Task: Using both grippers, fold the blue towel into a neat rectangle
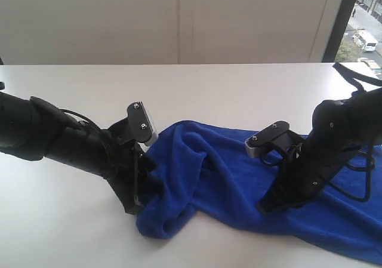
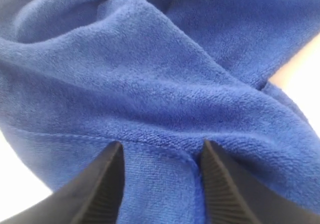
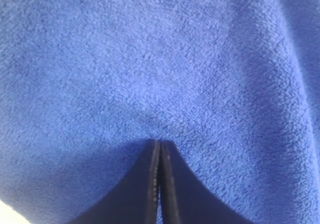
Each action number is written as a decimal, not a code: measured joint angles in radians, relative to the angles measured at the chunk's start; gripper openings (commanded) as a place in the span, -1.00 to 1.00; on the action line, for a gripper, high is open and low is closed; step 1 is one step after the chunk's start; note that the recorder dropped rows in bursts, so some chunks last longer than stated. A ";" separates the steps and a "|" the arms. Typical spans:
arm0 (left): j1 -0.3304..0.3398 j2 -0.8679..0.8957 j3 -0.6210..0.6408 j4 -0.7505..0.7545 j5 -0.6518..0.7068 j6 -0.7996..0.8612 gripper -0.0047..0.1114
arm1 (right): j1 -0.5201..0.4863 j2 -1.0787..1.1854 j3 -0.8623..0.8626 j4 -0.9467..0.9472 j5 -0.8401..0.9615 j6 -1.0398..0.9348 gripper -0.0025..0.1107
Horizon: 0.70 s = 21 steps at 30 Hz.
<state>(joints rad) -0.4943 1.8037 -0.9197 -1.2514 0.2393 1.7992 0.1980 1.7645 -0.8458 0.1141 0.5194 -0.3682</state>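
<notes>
White table (image 1: 239,86), the rumpled blue towel (image 1: 209,178) directly on its near right half

Deep royal-blue towel (image 1: 221,172) — fuzzy, matt microfibre cloth with a stitched hem. Smooth white tabletop (image 1: 239,89), faintly glossy. Thin black fingers (image 2: 102,184) look like ribbed matt plastic.

I work at a white desk (image 1: 227,89), smooth and brightly lit, spreading wide before me. At twelve o'clock stands a pale wall (image 1: 89,17) of flat panels, split by a thin vertical seam (image 1: 178,23). At two o'clock a dark window frame (image 1: 335,23) borders a window (image 1: 365,5). Through it, daylight shows a street with a white van (image 1: 364,39).
</notes>
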 measured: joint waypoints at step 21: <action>-0.002 -0.014 -0.096 0.057 -0.443 0.016 -0.92 | 0.000 0.000 0.000 0.004 0.000 0.000 -0.96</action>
<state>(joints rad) -0.4958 1.7901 -1.0160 -1.1942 -0.2039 1.8151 0.1980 1.7645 -0.8458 0.1179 0.5194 -0.3682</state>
